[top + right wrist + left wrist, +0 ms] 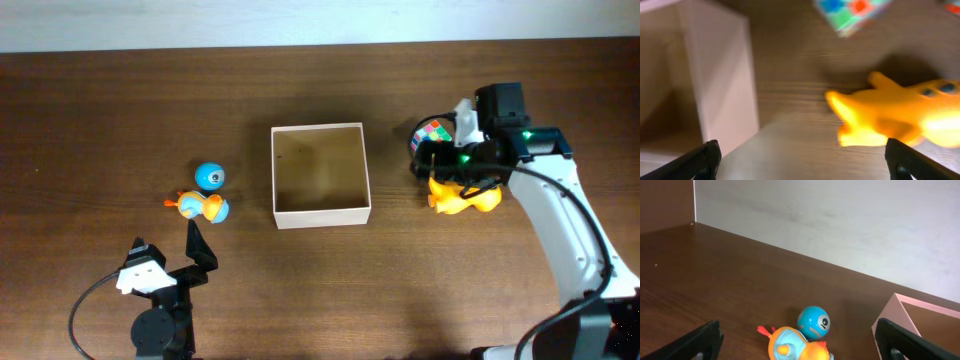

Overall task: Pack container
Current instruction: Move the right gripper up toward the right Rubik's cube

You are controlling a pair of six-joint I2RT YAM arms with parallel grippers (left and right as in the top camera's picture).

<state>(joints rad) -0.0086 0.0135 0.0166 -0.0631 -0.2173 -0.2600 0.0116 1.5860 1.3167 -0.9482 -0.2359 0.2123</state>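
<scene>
The right hand hangs low over the table with its two fingers spread apart and nothing between them. In its blurred wrist view, a yellow toy shaped like a plane or a bird lies just ahead, towards the right-side finger, and a multicoloured puzzle cube sits beyond it. From overhead, the arm covers part of both toys, which rest near each other to the right of the container. The left hand is at the front left of the table, also spread apart and empty. It points towards an orange and blue toy, with a small blue ball touching or just behind it. Both lie to the left of the container. The container stands upright in the middle of the table, between the two groups of toys, and its tan floor is bare. By the look of it, packing has not begun: nothing is inside, all the toys are out on the table, and neither hand has gripped anything. The right hand seems closest to a first grasp, probably of the yellow toy
</scene>
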